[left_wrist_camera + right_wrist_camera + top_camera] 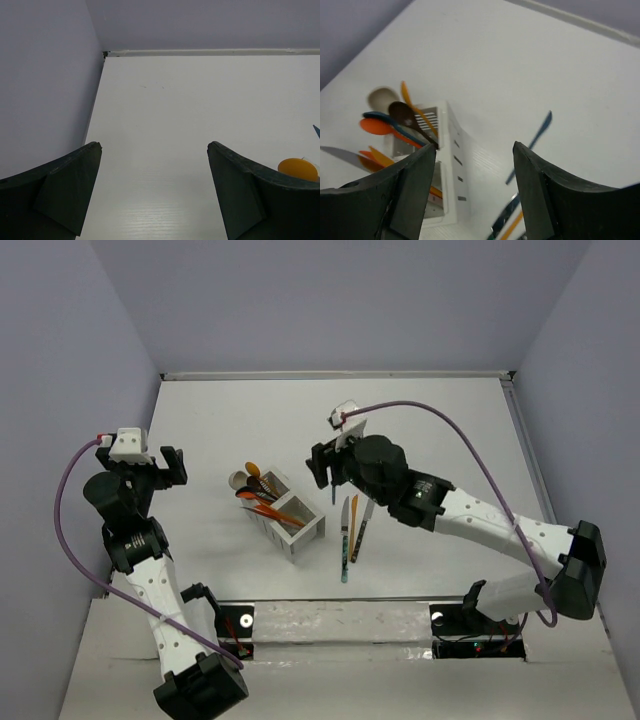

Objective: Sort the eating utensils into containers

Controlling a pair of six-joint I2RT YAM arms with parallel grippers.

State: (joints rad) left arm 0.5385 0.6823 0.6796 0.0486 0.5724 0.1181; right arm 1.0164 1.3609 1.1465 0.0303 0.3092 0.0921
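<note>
On the white table [420, 420], loose utensils [345, 540] lie at three o'clock of the divided box [310, 530], so I'd lower my empty, spread right gripper [472, 146] squarely across the blue knife [533, 142], while the left gripper [155, 150] hangs agape.

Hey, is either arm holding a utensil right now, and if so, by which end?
Nothing is held. The left gripper is open and empty. The right gripper is open too, and the blue knife seen in its gap touches neither side.
</note>
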